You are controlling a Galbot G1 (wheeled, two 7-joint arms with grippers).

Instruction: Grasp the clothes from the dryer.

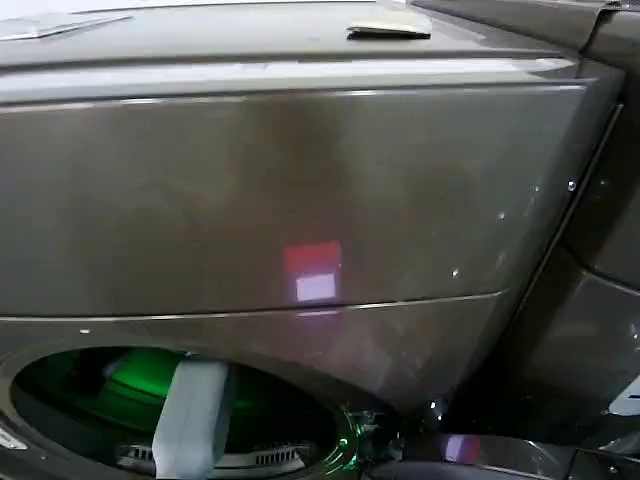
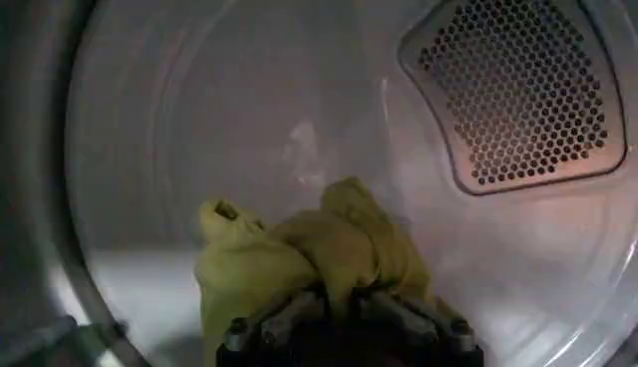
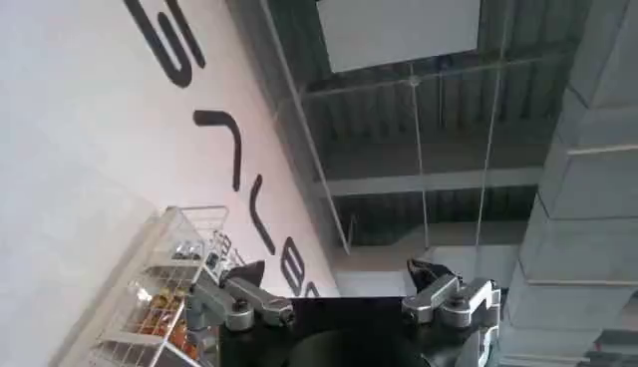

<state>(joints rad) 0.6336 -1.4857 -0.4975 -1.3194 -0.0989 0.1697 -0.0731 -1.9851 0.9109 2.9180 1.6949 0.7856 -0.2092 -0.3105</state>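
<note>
The dryer (image 1: 300,180) is a bronze-brown machine that fills the head view, its round porthole (image 1: 60,400) at the lower left glowing green inside. My left arm (image 1: 192,420) reaches through that opening. Inside the pale drum (image 2: 199,120), my left gripper (image 2: 341,294) is shut on the clothes, a crumpled yellow-green garment (image 2: 299,249) bunched between and above the fingers. It is lifted off the drum wall. My right gripper (image 3: 337,271) is open and holds nothing; it points up toward a wall and ceiling outside the machine.
A perforated vent panel (image 2: 518,95) sits in the drum's back wall. A flat pale object (image 1: 390,25) lies on top of the dryer. Another dark machine (image 1: 600,300) stands to the right. A wire rack of goods (image 3: 169,289) stands by the lettered wall.
</note>
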